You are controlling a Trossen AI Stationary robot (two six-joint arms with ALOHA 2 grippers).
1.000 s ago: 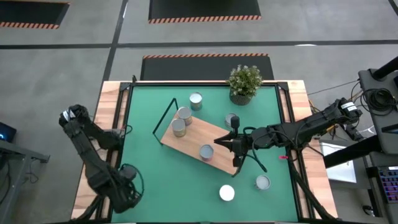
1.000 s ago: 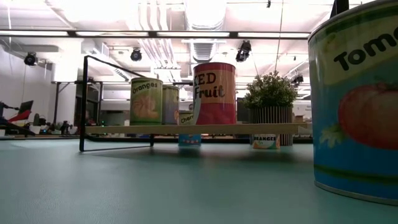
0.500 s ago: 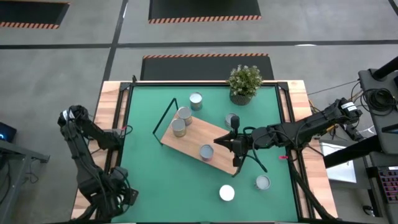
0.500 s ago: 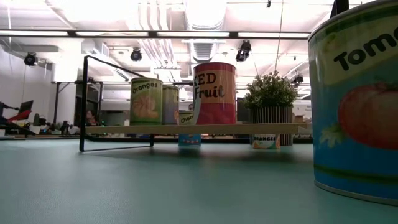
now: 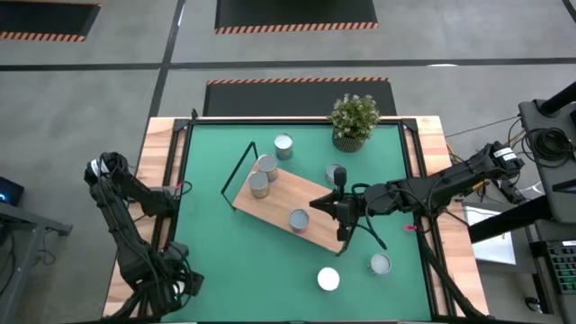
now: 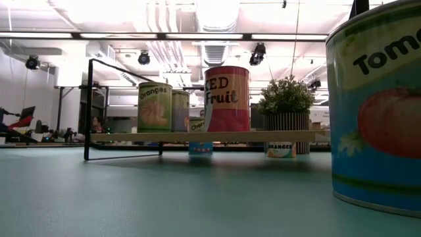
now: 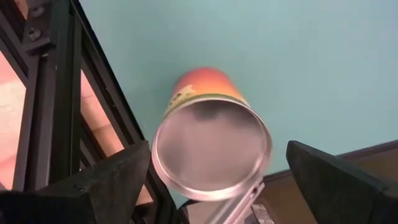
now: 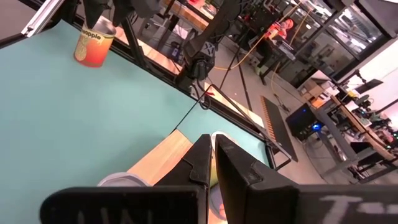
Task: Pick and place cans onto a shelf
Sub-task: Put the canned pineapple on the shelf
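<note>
At front-left corner of desk [image 5: 160, 180], on green mat [image 5: 207, 243]: one can [image 7: 208, 93], orange-labelled, standing upright just beside the black edge frame [image 7: 59, 93]. Hidden in high view beneath the arm; seen end-on, silvery top uppermost, in left wrist view.

Directly above it: left gripper [image 7: 217, 171], spread wide, one of its fingers [image 7: 106, 186] to either side of the can's top. No contact visible; nothing held.

Deciding relation: can's long axis vertical and running almost straight along the gripper's line of approach. Can centred between the jaws, so, by judgement, little sideways correction needed before lowering and closing. Left arm far the nearer of the two to this can.

Mid-desk, lying at a slant: shelf [image 5: 274, 202], light wood, wire loops at the ends, well apart from the left gripper and toward the desk's centre. Three cans standing on it: two [image 5: 266, 164] close together near one end, one [image 5: 299, 219] nearer the other.

Loose on the mat: four more cans [image 5: 381, 263], two beyond the shelf and two on the near side.

Over the shelf's right end: right gripper [image 5: 317, 204], pressed shut, empty, waiting.

At the far edge: potted plant [image 5: 354, 117], no part of the task.
</note>
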